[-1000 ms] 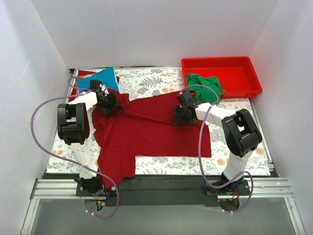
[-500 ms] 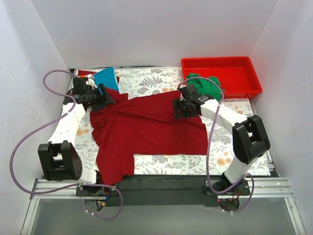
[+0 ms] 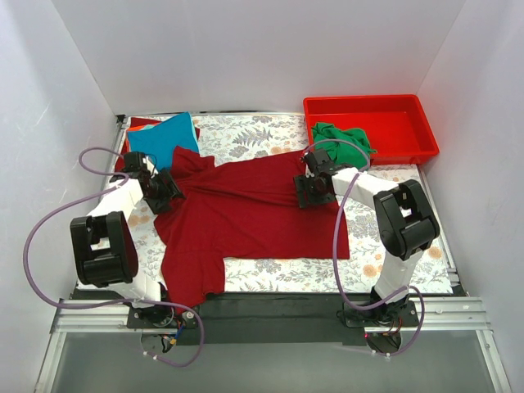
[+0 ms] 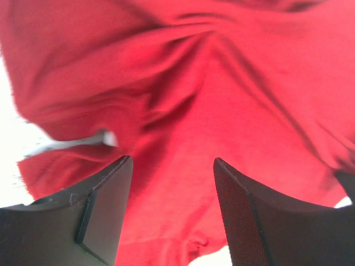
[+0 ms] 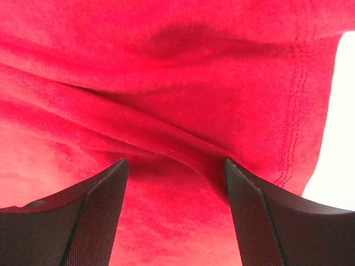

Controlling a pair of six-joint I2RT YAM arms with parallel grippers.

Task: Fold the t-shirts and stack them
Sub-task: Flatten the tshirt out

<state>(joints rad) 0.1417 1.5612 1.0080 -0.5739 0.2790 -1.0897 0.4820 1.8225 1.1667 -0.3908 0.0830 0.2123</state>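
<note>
Half a second back the left arm reached far toward the back-left corner. Now it has folded in, its elbow down beside the base, and the left pincer [image 3: 162, 190] has come nearer along the left edge of the dark red shirt [image 3: 254, 217]. With the arm out of the way, more of the blue shirt [image 3: 164, 137] shows in that corner. The dark red shirt's upper left sleeve now reaches up toward the blue one. On the right the change is small: the right pincer [image 3: 309, 192] has slid slightly nearer and its elbow has drawn in.

The left pincer's fingers [image 4: 100, 205] stand moderately apart with nothing clamped between them. They hang low over rumpled cloth at the dark red shirt's left shoulder, and that cloth fills the gap. Whether the tips touch it I cannot tell.

The right pincer's fingers [image 5: 94, 216] are spread wide. They are low over the upper right part of the same shirt, close to a stitched hem. A soft fold runs across under the tips, unpinched.

The dark red shirt lies spread on the floral cloth [image 3: 270, 135] between the two pincers — the left one at its left edge, the right one at its upper right — with one sleeve trailing toward the near edge on the left. The green shirt [image 3: 340, 139] is bunched just behind the right pincer, at the near left corner of the tray [image 3: 409, 102].
</note>
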